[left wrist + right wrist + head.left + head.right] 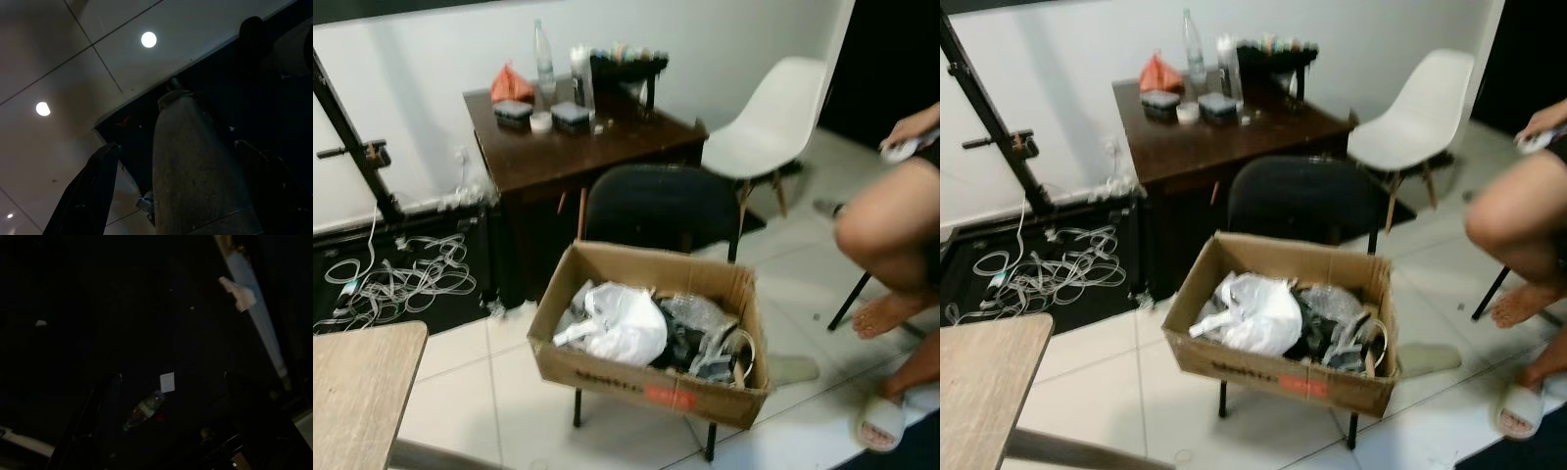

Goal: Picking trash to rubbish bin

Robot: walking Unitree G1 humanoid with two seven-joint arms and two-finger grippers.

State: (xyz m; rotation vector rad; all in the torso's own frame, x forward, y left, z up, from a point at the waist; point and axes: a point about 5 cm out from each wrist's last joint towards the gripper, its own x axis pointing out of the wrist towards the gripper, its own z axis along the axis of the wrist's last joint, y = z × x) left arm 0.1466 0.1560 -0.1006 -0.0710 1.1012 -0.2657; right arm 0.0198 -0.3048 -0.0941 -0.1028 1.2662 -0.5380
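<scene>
An open cardboard box [607, 370] rests on a black chair [658, 204] in the middle of the room. It holds a white plastic bag [625, 323], clear bubble wrap [697, 315] and dark scraps. My left gripper [174, 146] hangs low over pale floor tiles and a black mat, open, its fingers [88, 191] either side of a grey rounded body. The right wrist view is very dark; a small clear plastic bottle [144, 410] lies on a dark floor. My right arm is moving.
A dark wooden desk [578, 147] behind the box carries bottles, lidded containers and an orange bag [510, 83]. White chair [773, 117] at back right. A seated person's bare legs [891, 235] at right. Cables [401, 274] at left. A wooden tabletop [357, 392] at near left.
</scene>
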